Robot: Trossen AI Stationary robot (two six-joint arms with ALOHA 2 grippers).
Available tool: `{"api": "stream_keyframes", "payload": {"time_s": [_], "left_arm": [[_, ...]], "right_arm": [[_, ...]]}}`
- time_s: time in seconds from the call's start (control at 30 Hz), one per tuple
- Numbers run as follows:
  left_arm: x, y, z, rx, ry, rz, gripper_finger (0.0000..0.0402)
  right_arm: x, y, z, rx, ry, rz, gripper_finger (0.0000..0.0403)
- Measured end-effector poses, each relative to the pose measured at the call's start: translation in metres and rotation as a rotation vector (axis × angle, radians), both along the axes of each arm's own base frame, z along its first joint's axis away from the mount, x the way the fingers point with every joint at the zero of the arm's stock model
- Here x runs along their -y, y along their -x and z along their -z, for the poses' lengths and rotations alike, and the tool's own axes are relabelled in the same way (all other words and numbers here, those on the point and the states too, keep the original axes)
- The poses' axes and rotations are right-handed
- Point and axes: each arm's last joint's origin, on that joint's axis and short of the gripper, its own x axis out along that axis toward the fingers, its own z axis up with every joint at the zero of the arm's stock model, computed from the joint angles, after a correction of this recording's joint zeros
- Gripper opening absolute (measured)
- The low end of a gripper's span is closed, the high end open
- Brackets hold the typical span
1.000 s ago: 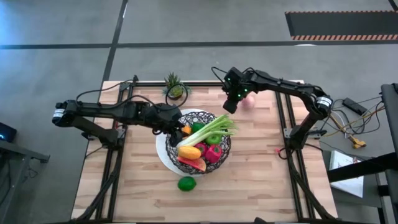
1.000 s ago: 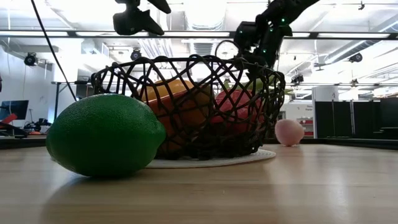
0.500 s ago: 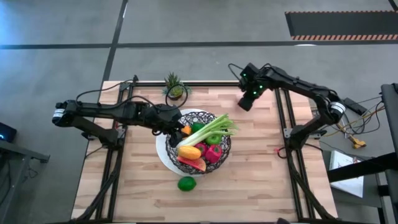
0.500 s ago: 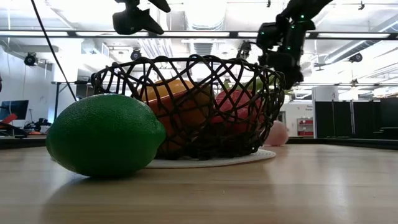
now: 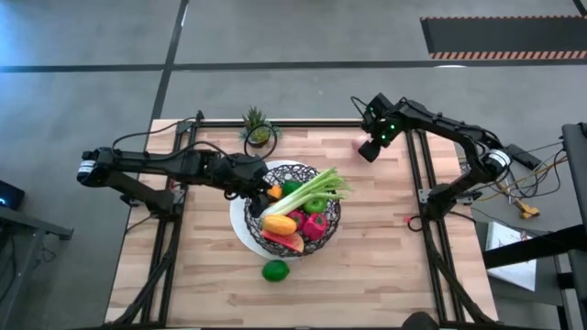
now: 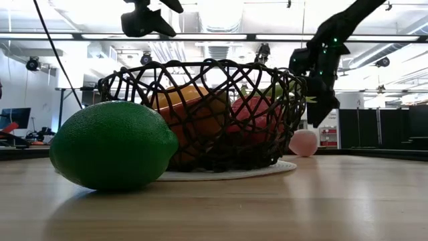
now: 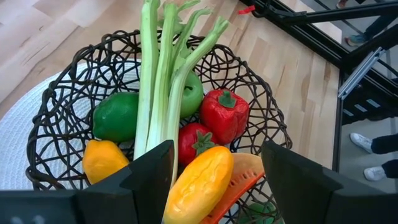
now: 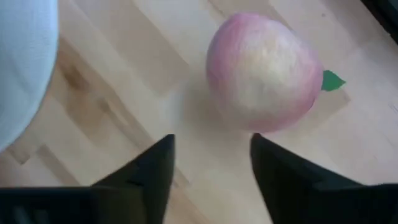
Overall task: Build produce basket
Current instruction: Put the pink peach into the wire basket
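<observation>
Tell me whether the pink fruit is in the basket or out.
Out: the pink fruit lies on the bare table, beyond the basket.

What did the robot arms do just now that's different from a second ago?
The right gripper swung away from the basket toward the table's far right corner, opened its fingers, and now hangs over the pink peach lying on the wood. The left gripper stayed open over the basket; the lime didn't move.

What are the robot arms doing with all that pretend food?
They are filling the wire basket with toy produce. The right end effector, fingers apart, hangs over a pink peach lying on the table near the far edge. The left end effector hovers open over the basket. A green lime waits on the table.
</observation>
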Motion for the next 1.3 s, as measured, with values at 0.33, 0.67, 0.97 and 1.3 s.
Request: {"api": "stream_keyframes", "payload": {"time_s": [0.33, 0.67, 0.97, 1.3], "left_arm": [[0.000, 0.000, 0.000, 0.001, 0.004, 0.003, 0.0226], [0.002, 0.000, 0.000, 0.000, 0.033, 0.033, 0.0226], [0.002, 0.000, 0.000, 0.000, 0.044, 0.046, 0.0226], [0.002, 0.000, 0.000, 0.000, 0.061, 0.031, 0.0226]], "right_arm": [[0.004, -0.003, -0.008, 0.011, 0.078, -0.126, 0.0341], [0.026, -0.024, -0.004, -0.017, 0.190, -0.361, 0.0369], [0.047, -0.048, 0.011, -0.109, 0.142, -0.551, 0.0370], [0.050, -0.054, 0.039, -0.220, 0.115, -0.651, 0.0368]]}}
